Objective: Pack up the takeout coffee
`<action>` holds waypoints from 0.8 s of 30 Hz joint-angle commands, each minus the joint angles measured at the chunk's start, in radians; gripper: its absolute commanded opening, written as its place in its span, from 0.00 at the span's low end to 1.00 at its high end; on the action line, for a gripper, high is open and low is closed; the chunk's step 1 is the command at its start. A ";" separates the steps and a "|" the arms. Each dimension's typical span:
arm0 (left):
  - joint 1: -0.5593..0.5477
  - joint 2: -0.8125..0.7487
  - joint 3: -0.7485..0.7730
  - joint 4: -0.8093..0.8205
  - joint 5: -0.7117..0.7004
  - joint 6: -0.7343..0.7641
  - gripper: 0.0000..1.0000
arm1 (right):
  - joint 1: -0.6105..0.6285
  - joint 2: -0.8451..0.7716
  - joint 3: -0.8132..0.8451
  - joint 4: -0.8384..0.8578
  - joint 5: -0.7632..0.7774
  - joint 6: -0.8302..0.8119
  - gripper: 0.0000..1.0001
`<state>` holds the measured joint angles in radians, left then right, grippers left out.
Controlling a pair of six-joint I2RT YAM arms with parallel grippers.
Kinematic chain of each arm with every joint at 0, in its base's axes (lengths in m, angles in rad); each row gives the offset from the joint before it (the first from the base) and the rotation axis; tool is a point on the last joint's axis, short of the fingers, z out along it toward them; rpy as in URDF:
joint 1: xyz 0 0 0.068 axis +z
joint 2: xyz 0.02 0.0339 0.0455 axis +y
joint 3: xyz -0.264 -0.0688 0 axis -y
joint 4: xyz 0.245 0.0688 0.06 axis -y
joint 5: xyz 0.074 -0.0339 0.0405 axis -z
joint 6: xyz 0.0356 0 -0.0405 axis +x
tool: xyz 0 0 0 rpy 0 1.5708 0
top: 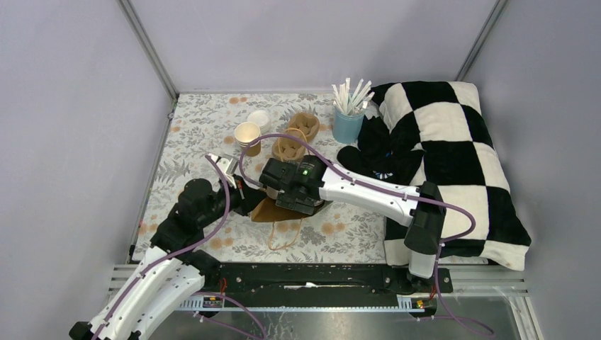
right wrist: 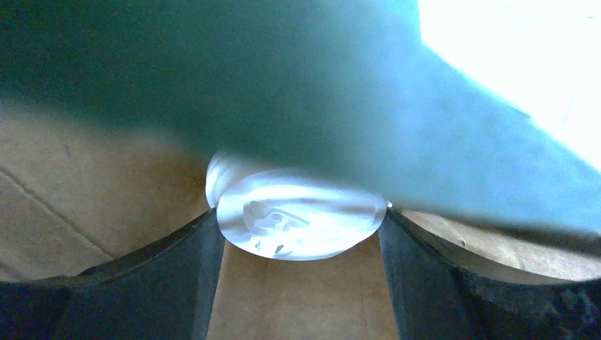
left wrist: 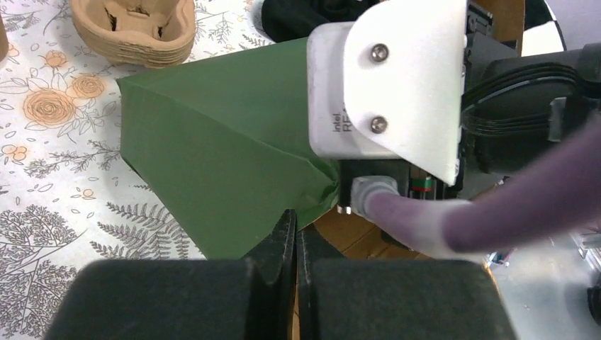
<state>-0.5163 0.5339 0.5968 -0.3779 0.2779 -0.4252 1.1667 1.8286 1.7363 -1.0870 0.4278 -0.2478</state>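
**Left gripper** (left wrist: 294,225): jaws are pressing fully together and pinching the edge of the bag (left wrist: 212,142) at its mouth.

**Right gripper** (right wrist: 301,244): it is reaching into the bag's mouth. The fingers (right wrist: 202,269) are standing wide, one on each side of the lidded cup (right wrist: 298,219), and are clamping it at the lid's rim.

**Bag**: green paper outside, brown inside. It is standing upright on the table (top: 198,127) near the arms, with its twine handles trailing toward the near edge. It is holding the lidded cup, and a green wall is sagging over the top of that cup in the right wrist view.

**Lidded cup**: only its white plastic lid is showing. It is sitting inside the bag between the right fingers.

**Open cup** (top: 247,134): tan paper. It is standing upright at the far left of the table, well apart from the bag, with its cream-white inside showing.

**Loose lid** (top: 259,118): white and round. It is lying flat just behind the open cup.

**Pulp carriers** (top: 298,134): brown and stacked. They are sitting beside the open cup, beyond the bag.

**Blue cup** (top: 347,126): it is standing upright at the far side and holding a bunch of white straws (top: 351,95).

**Checked cloth** (top: 453,149): black and white. It is covering the right side of the table.
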 commanded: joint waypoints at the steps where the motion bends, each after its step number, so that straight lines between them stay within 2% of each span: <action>1: -0.016 -0.005 -0.001 -0.017 0.005 -0.012 0.00 | 0.012 0.031 0.065 -0.122 0.126 0.068 0.25; 5: -0.016 0.002 -0.002 -0.003 -0.002 -0.003 0.00 | 0.021 0.034 0.063 -0.137 0.171 0.096 0.25; 12: -0.016 -0.027 -0.006 0.009 0.023 0.012 0.00 | 0.007 -0.018 -0.119 0.082 0.215 0.019 0.25; 17: -0.016 -0.043 0.002 0.002 0.021 0.020 0.00 | -0.008 -0.051 -0.183 0.193 0.222 -0.020 0.25; 24: -0.016 -0.045 0.081 -0.044 0.000 0.069 0.00 | -0.022 -0.065 -0.186 0.182 0.250 -0.023 0.25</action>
<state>-0.5320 0.5049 0.5900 -0.4133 0.2821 -0.4000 1.1786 1.7981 1.5646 -0.8692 0.6014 -0.2543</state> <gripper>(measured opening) 0.005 0.806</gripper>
